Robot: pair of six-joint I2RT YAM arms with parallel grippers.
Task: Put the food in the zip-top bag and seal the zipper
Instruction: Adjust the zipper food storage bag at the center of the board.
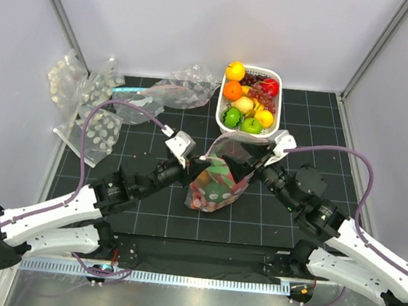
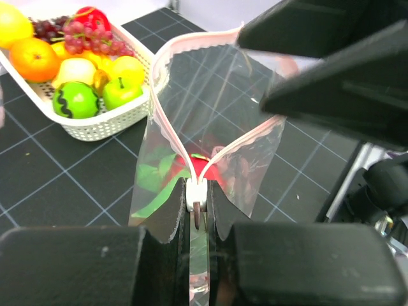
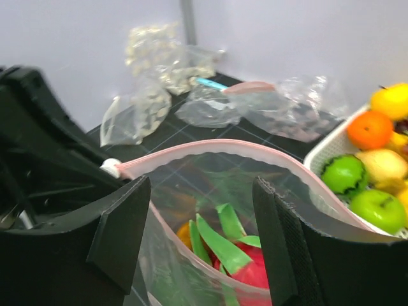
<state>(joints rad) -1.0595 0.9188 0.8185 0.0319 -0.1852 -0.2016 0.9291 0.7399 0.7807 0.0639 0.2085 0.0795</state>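
Note:
The zip-top bag stands in the middle of the mat with its mouth open. It holds the food: a red-pink fruit with green leafy pieces and a bit of orange. The pinkish zipper runs round the mouth and also shows in the right wrist view. My left gripper is shut on the white slider at the bag's left end. My right gripper is at the bag's right end. In its wrist view its jaws stand wide apart, straddling the mouth's near rim.
A white basket with orange, yellow and green fruits and grapes stands just behind the bag; it also shows in the left wrist view. Several clear bags lie at the back left, one with a light blue strip.

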